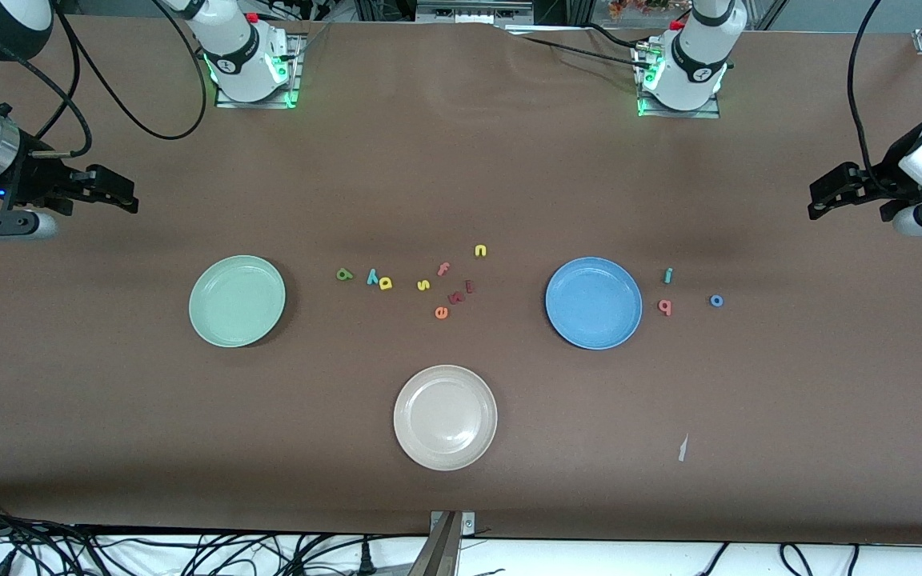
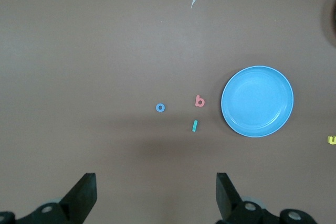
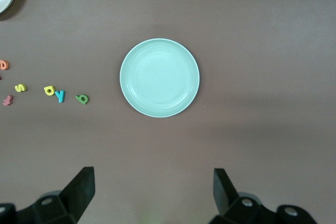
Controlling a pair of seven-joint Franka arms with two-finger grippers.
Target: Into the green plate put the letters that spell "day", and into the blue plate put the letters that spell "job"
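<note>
The pale green plate lies empty toward the right arm's end. Beside it in a row lie a dark green letter, a teal y and a yellow rounded letter. The blue plate is empty too. Toward the left arm's end lie a teal i, a salmon b and a blue o. My right gripper and left gripper hover open and empty over the table's two ends.
A beige plate sits nearest the front camera. Between the coloured plates lie a yellow s, a yellow u, an orange e, a salmon f and dark red letters. A paper scrap lies near the front edge.
</note>
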